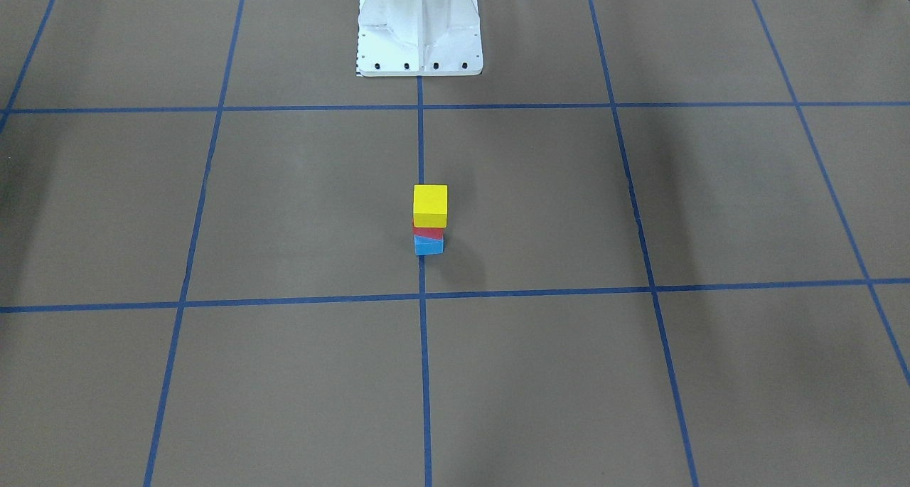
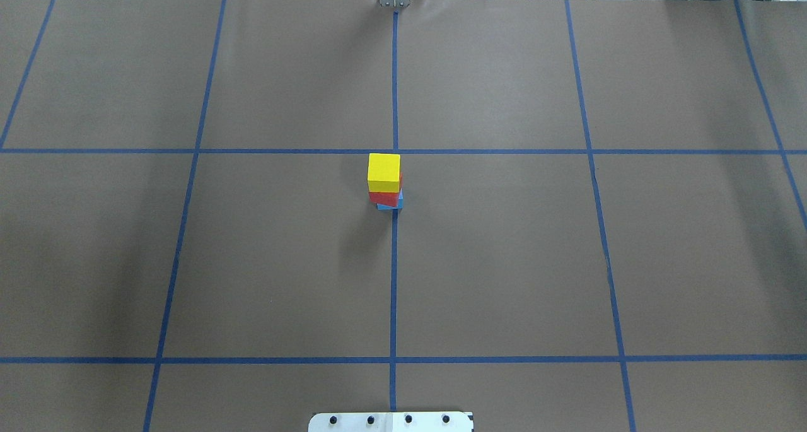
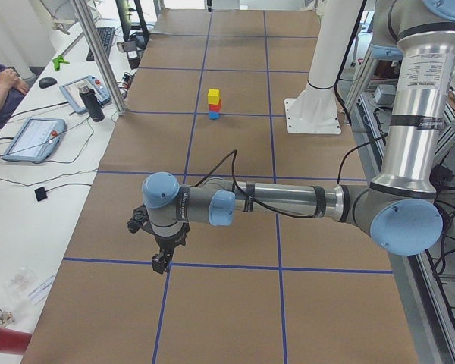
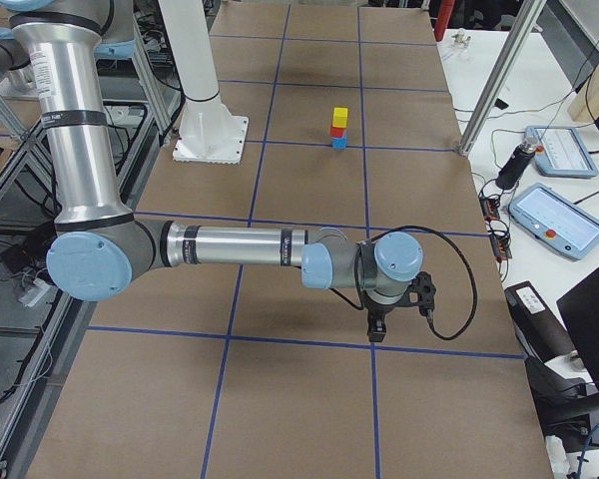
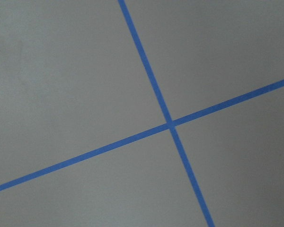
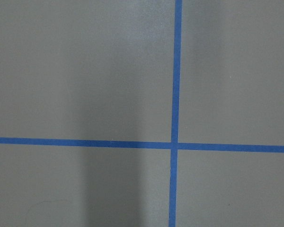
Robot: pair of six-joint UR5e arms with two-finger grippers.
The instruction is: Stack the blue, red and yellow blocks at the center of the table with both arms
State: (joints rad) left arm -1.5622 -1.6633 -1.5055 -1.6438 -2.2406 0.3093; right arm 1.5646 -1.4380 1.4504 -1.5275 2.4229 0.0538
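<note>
A yellow block (image 2: 384, 172) sits on a red block (image 2: 385, 198), which sits on a blue block (image 2: 391, 205), in one stack at the table's center. The stack also shows in the front-facing view (image 1: 430, 205), the left view (image 3: 213, 104) and the right view (image 4: 338, 128). My left gripper (image 3: 160, 263) hangs over a tape crossing far from the stack, seen only in the left view. My right gripper (image 4: 377, 330) hangs over another crossing, seen in the right view, its fingertips also at the top edge of the left view. I cannot tell whether either is open or shut. Both wrist views show only paper and tape.
The robot's white base (image 1: 419, 28) stands at the table's robot side. Brown paper with blue tape lines (image 2: 393, 262) covers the table. Operator tablets (image 3: 34, 139) and cables lie on the white bench beside it, and a person (image 3: 0, 83) sits there.
</note>
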